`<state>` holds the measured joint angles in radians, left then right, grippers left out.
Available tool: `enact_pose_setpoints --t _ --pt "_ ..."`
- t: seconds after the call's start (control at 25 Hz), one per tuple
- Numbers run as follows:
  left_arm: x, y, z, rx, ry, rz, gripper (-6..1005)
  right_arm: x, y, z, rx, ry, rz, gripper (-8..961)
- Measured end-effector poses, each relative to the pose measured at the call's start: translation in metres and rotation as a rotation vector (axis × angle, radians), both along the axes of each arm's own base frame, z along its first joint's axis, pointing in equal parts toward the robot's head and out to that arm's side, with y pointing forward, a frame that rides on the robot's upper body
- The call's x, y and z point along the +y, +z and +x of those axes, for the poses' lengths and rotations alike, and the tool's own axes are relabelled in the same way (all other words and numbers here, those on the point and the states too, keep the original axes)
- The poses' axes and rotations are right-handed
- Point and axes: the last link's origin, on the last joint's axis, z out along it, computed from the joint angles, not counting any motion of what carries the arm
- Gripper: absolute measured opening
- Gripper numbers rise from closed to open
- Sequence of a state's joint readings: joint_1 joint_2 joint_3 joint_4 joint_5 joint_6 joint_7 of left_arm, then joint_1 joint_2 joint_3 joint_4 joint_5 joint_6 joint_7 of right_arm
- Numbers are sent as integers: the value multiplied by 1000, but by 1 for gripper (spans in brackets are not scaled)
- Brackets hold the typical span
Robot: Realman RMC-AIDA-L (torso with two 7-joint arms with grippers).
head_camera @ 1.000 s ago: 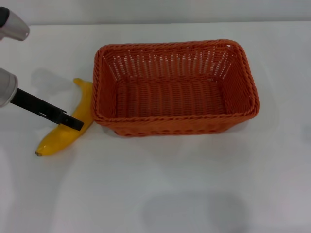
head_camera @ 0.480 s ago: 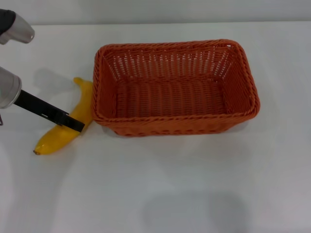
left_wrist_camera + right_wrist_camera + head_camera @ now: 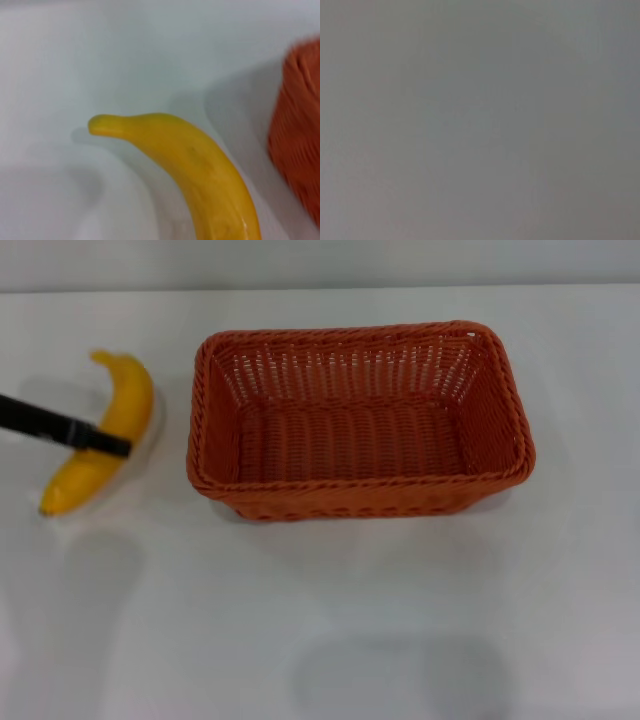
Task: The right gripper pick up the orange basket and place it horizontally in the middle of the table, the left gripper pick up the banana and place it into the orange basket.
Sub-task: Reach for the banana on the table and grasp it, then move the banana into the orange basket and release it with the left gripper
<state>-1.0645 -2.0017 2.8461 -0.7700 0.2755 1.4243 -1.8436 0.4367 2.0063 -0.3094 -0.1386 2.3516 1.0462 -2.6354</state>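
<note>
The orange basket [image 3: 360,496] lies lengthwise in the middle of the white table [image 3: 400,620], empty, and its side wall [image 3: 300,130] shows in the left wrist view. The yellow banana [image 3: 122,400] hangs above the table to the basket's left, casting a soft shadow below. My left gripper [image 3: 112,443] is shut on it, one black finger crossing its middle and the other hidden behind the fruit. In the left wrist view the banana [image 3: 200,165] fills the foreground, its stem end pointing away from the basket. The right gripper is out of view.
Bare white tabletop surrounds the basket, with wide room in front of it. The right wrist view shows only a plain grey field.
My left gripper has lifted the banana off the table and carried it up and to the left, away from the basket's side. The basket has not moved.
</note>
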Motion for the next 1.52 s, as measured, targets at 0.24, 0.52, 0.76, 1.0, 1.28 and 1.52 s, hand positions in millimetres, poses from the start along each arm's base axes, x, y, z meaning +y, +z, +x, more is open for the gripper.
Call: enact_pose_setpoints --t 0.24,0.52,0.76,1.0,1.28,1.52 --pt "24 36 19 -128 -162 211 491 -1 4 2 6 -10 21 659" --pt "50 38 109 -312 -607 214 490 0 3 3 12 -20 17 659" --pt "51 -20 176 -185 -754 -129 490 0 2 4 23 -24 18 658" --pt "33 -65 198 -58 -810 -392 490 -2 1 5 45 -32 31 658" --pt "26 -73 190 -4 -772 -482 491 -3 2 5 46 -31 34 658" --pt "35 -74 179 52 -719 -417 491 -1 1 5 89 -20 40 659"
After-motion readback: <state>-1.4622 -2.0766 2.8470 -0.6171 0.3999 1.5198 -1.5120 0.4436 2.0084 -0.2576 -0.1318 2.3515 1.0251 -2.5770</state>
